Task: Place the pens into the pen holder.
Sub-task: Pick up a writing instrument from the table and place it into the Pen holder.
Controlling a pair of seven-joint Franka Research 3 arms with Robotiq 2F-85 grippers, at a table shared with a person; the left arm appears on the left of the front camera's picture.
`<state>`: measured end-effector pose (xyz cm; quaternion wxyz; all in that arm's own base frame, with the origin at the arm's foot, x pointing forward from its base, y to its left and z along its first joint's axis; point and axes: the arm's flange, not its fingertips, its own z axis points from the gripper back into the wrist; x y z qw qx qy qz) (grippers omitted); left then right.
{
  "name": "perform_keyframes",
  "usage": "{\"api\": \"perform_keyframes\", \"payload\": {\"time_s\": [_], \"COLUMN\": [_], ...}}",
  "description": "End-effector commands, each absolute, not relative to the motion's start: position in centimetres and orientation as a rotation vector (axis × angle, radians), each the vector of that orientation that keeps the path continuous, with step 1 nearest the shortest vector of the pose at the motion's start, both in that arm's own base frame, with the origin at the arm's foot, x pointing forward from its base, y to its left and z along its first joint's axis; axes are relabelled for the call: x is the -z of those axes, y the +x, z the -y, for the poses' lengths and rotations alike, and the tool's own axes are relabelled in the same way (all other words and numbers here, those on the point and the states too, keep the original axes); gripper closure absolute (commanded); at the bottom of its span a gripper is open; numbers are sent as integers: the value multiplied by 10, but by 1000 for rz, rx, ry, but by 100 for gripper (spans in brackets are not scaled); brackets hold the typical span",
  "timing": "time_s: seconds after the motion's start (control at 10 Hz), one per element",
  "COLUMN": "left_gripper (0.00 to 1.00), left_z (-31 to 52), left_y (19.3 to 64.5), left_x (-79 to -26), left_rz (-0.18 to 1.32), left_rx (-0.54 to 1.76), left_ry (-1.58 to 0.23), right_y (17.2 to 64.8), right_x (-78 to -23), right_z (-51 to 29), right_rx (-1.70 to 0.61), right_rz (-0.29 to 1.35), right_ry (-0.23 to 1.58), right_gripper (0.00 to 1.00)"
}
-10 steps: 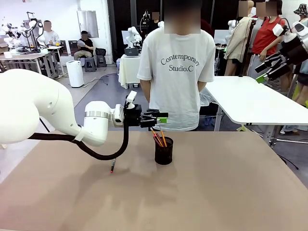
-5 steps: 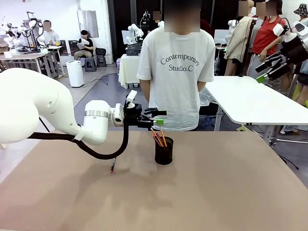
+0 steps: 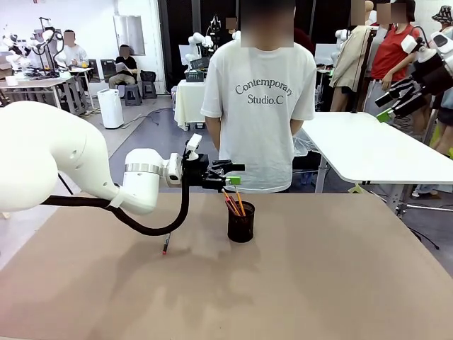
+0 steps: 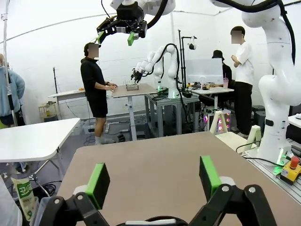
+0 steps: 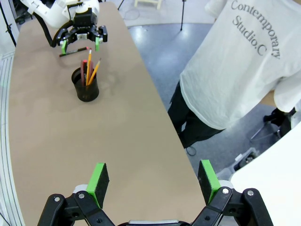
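Observation:
The black mesh pen holder (image 3: 241,225) stands mid-table with several pens (image 3: 233,202) upright in it, orange ones and a red-ended one. My left gripper (image 3: 232,174) hovers just above and to the left of it, held level, open and empty. One dark pen with a red end (image 3: 165,244) lies on the table under the left arm's cable. My right gripper (image 3: 388,108) hangs high at the far right, open. From there I look down on the pen holder (image 5: 85,88), its pens (image 5: 89,68) and the left gripper (image 5: 80,37). Both sets of green pads, left (image 4: 98,184) and right (image 5: 98,181), are spread with nothing between them.
A person in a white T-shirt (image 3: 265,106) stands at the table's far edge, right behind the holder. The brown tabletop (image 3: 318,283) is bare right of the holder and toward me. A white table (image 3: 375,149) stands at the back right.
The left gripper's jaws have opened wider and it has stayed in place by the holder. The pens and the right arm have not moved.

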<state>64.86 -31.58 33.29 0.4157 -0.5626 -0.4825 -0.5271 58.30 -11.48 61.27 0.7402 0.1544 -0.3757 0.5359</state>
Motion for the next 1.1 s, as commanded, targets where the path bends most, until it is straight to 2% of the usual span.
{"api": "perform_keyframes", "payload": {"time_s": [0.0,0.3,0.6,0.8,1.0], "left_gripper": [0,0,0,0,0], "left_z": [316,285,276,285,281], "left_y": [649,585,532,513,516], "left_x": [-333,-405,-459,-487,-499], "left_rz": [1212,1037,834,682,516], "left_rx": [1324,1327,1197,1086,1011], "left_ry": [-1413,-1220,-906,-644,-404], "right_y": [582,582,582,582,582], "right_x": [-613,-613,-613,-613,-613], "right_z": [115,115,115,115,115], "right_rx": [-1184,-1184,-1184,-1184,-1184], "right_rz": [817,817,817,817,817], "right_ry": [321,321,321,321,321], "right_gripper": [0,0,0,0,0]}}
